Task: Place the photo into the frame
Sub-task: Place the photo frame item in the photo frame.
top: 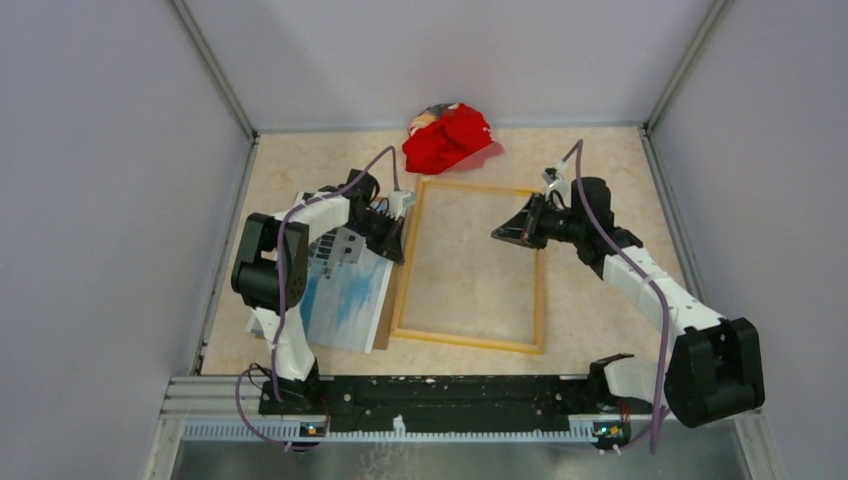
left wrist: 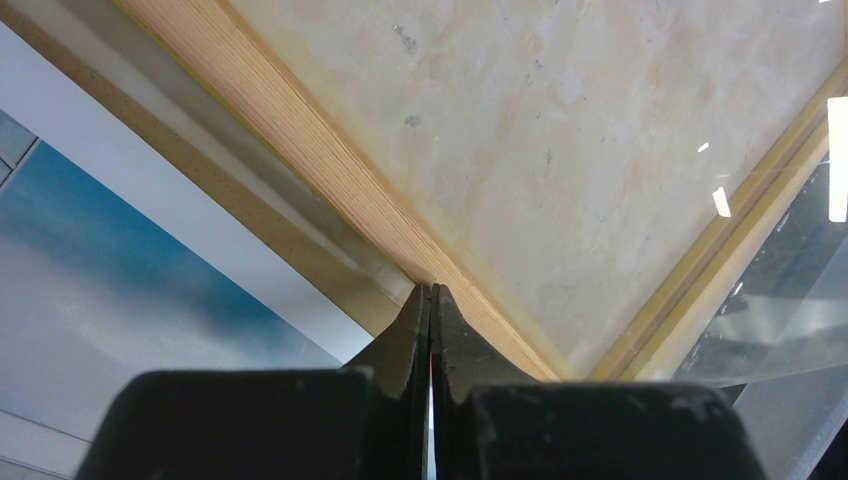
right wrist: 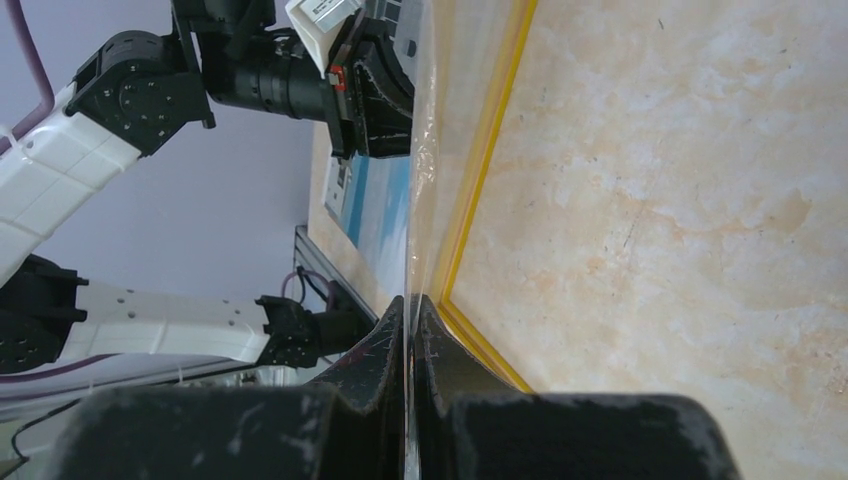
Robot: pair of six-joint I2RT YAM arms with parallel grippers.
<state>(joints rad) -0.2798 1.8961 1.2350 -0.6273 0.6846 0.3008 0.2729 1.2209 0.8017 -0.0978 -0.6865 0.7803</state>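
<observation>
Pale lilac walls close in a beige marbled surface, with a dark rail carrying both arm bases along the near edge. The frame lies flat in the middle with the bare surface showing through its opening. Its edge shows as pale layered wood from the left wrist and as bright yellow from the right. Just beside its left rail lies the photo, picture side up, blue sky showing. It rests on a brown panel whose edge sticks out between photo and frame. The left arm stretches over the photo and hides its far part. A crumpled red cloth sits just past the frame's far rail. The left claw is pressed together, tips at the outer edge of the frame's left rail; whether it pinches anything I cannot tell. The right claw is clamped on the edge of a clear sheet, which runs across the frame's opening towards the left claw and catches reflections.
</observation>
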